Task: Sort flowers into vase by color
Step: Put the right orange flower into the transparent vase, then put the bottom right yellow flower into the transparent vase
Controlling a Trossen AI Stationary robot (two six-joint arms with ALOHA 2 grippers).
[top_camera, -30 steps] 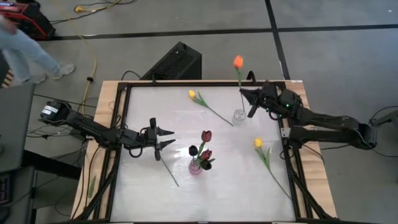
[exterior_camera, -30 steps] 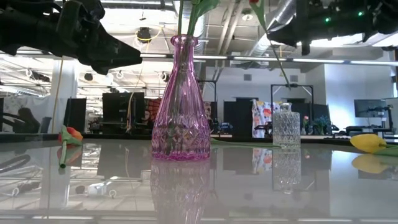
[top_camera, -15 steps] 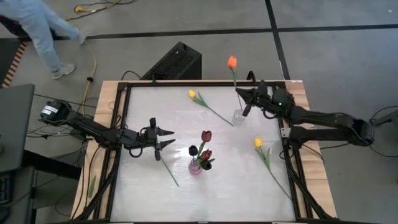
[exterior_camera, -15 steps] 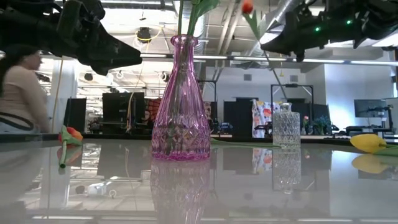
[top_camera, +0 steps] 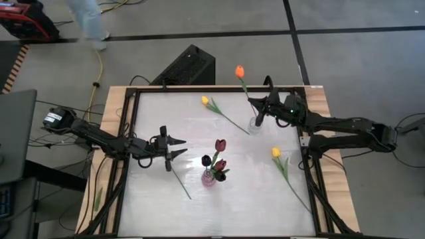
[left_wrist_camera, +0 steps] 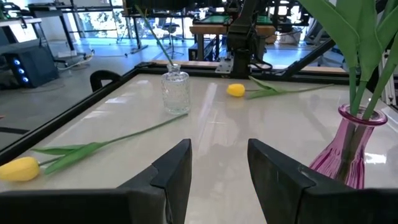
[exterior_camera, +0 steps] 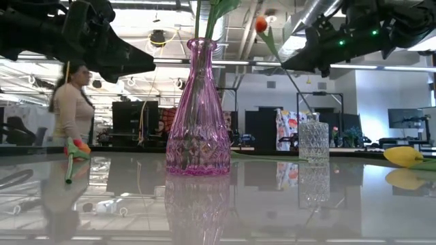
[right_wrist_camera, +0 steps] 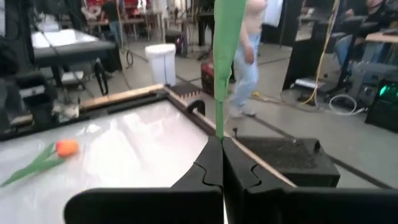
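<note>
A: Our right claw (top_camera: 257, 113) is clamped shut on the stem of the orange tulip (top_camera: 240, 71), above the clear vase (top_camera: 255, 124) near the table's (top_camera: 153, 212) far right corner. The stem slants, with the head out past the table's far edge.

B: That tilt is our worry. If the stem's foot isn't over the narrow mouth when we let go, we judge the flower could tip out and drop off the edge. A nudge from the claw could also knock that light vase over.

A: Our left claw (top_camera: 178, 149) hovers with its jaws apart at the left, holding nothing, near the pink vase (top_camera: 209, 178) with the maroon tulips (top_camera: 219, 155).

B: We have open room in the middle. Two yellow tulips (top_camera: 205, 101) lie loose, one just beside the clear vase, the other (top_camera: 275, 153) nearer the right rail. Another orange tulip (exterior_camera: 77, 148) lies flat too. The frame rails hem us in.
</note>
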